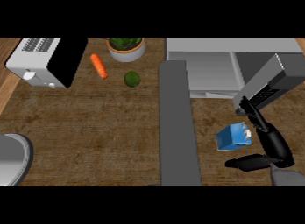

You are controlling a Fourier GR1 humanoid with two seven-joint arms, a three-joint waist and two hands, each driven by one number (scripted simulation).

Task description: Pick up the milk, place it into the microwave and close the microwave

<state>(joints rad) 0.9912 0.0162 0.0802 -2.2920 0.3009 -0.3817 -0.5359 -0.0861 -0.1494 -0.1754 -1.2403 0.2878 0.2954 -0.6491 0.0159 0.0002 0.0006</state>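
The milk (232,137) is a small blue carton lying on the wooden counter (90,127), right of the microwave's door. The microwave (210,65) stands at the back right with its cavity showing. Its grey door (179,127) is swung wide open and reaches toward the front edge. My right hand (277,146) is just right of the carton. Its fingers (255,116) stretch straight toward the back and its thumb (246,162) juts left below the carton. The hand is not curled round the milk; I cannot tell whether it touches it. My left hand does not show.
A white toaster (45,61) sits at the back left. An orange carrot (99,65), a green avocado (132,79) and a potted plant (126,47) lie behind the door's left side. A grey block (278,76) leans by the microwave's right. A grey rounded shape (6,159) fills the lower left.
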